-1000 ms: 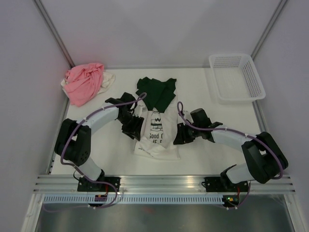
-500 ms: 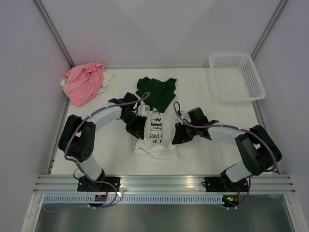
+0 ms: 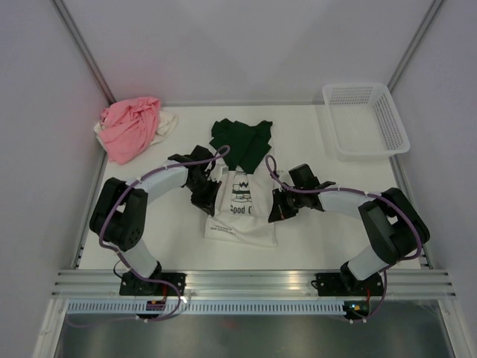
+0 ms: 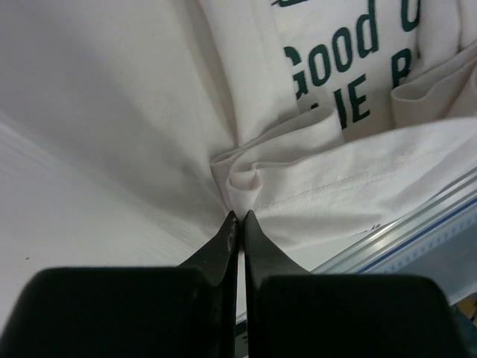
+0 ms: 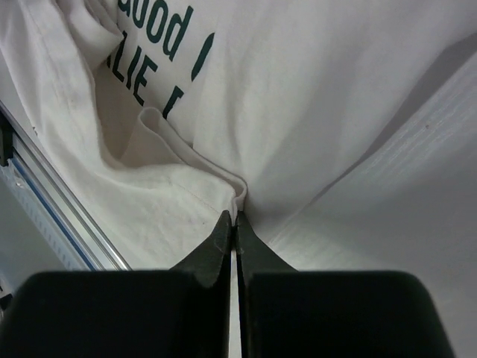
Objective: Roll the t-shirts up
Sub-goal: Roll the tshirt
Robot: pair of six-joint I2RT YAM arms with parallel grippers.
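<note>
Within the last second both sets of fingers had clenched: the left gripper (image 4: 237, 218) pinched the left edge of the printed t-shirt (image 3: 240, 222) and the right gripper (image 5: 233, 216) its right edge, seemingly ready to roll.

White arms (image 3: 160, 177) with black joints, trailing purple cables (image 3: 269, 168).
</note>
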